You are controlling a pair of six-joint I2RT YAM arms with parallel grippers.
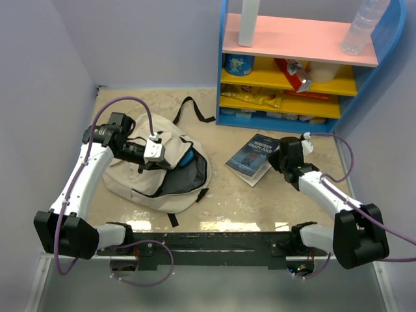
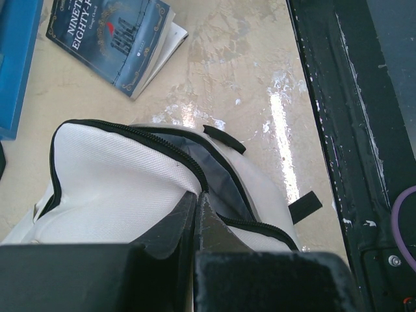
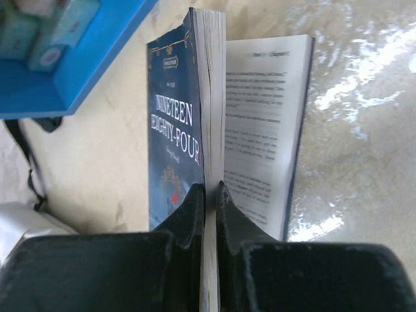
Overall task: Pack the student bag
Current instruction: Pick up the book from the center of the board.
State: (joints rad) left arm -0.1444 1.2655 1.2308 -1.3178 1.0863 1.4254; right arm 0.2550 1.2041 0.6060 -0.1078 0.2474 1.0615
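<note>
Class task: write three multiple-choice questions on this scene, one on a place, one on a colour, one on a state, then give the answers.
1. Where is the book? A in the bag B right of the bag C under the bag
2. The book's cover is: A red B green C dark blue
3. The bag is: A unzipped B zipped shut C folded flat
Answers: B, the top view shows it right of the bag; C, the right wrist view shows dark blue; A, its mouth gapes open.
</note>
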